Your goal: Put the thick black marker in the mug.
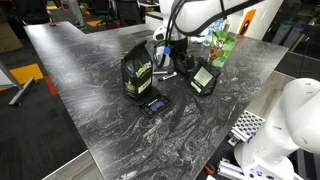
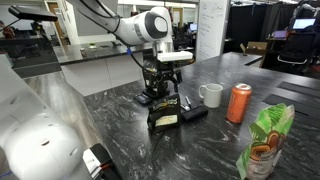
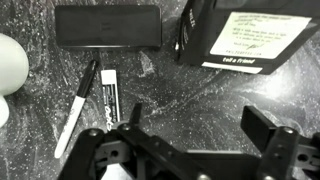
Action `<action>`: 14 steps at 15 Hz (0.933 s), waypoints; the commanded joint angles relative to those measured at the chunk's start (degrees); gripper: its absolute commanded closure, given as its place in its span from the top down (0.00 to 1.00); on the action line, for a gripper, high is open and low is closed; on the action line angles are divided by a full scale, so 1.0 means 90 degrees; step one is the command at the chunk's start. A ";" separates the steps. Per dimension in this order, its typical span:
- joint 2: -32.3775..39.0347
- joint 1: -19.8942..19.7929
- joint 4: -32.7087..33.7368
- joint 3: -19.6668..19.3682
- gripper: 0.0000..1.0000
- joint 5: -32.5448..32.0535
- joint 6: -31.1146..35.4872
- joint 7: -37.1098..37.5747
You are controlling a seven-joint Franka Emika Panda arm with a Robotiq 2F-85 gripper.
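Observation:
The thick black marker (image 3: 110, 96), short with a white label, lies on the dark marbled table beside a thinner white pen with a black cap (image 3: 74, 118). The white mug (image 2: 211, 95) stands on the table; in the wrist view its rounded side shows at the left edge (image 3: 10, 65). My gripper (image 3: 200, 128) is open and empty. It hovers above the table with its left finger just right of the marker's near end. In both exterior views it hangs low over the table (image 1: 167, 64) (image 2: 160, 88), next to the black bag. The marker is visible in both exterior views.
A tall black pouch with a yellow label (image 2: 163, 108) (image 3: 240, 30) stands close by. A flat black device (image 3: 105, 25) lies beyond the marker. An orange can (image 2: 239, 103) and a green snack bag (image 2: 265, 140) stand past the mug. A black device with a pale screen (image 1: 203, 78) sits nearby.

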 commanded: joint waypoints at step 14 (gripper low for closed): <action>0.0793 -0.0074 0.0524 0.0286 1.00 -0.1434 -0.0398 -0.0045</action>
